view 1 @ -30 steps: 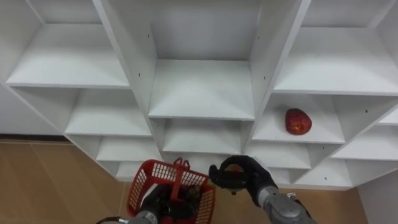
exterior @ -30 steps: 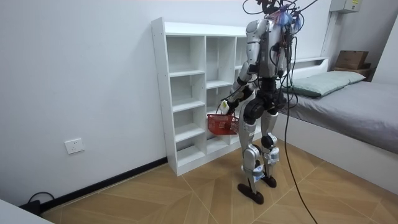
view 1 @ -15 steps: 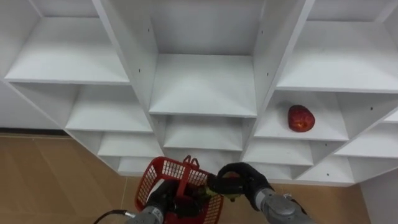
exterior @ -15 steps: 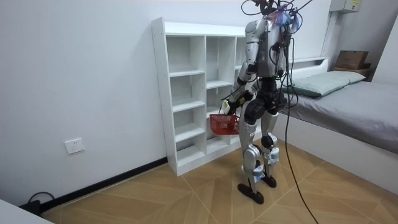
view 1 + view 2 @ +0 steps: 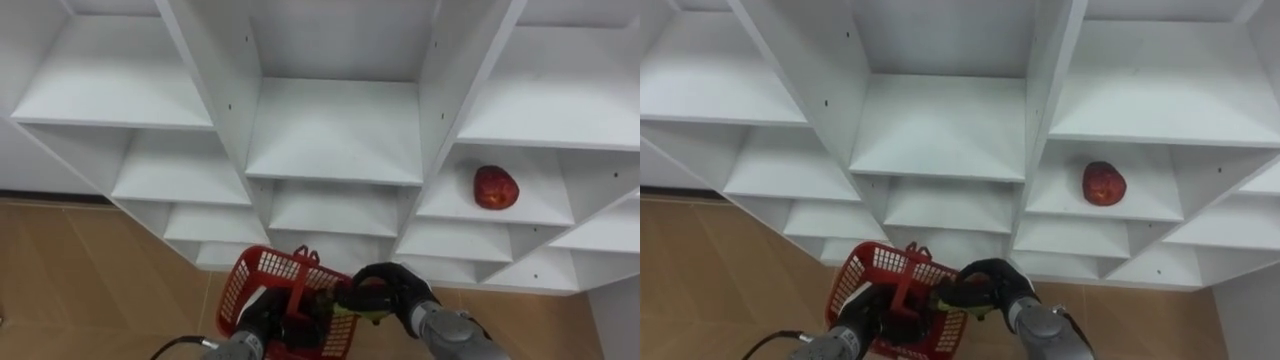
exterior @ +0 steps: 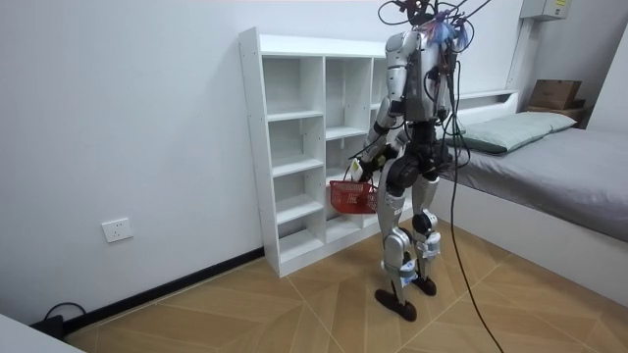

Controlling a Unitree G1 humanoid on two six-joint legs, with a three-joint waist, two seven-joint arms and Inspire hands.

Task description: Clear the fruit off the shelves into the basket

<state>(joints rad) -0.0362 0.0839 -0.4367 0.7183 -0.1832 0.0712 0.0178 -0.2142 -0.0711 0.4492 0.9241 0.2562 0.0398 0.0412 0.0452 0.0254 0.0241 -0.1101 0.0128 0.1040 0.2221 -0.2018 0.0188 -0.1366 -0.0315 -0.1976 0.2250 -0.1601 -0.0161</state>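
- One apple (image 5: 496,187), right of centre: we judge it firm and slippery; cup its sides.
- Our right hand (image 5: 395,290) clamps a greenish fruit (image 5: 364,311); left hand (image 5: 260,318) grips the basket (image 5: 262,275).

a bedroom — bed (image 6: 549,162), pillow (image 6: 505,132), white shelving (image 6: 304,147).

Head stereo pair looks steeply down, close in, on the white closet (image 5: 335,135) and floor (image 5: 80,270), eyes slightly offset; room camera stands metres off, oblique, framing the whole robot; all share the closet.
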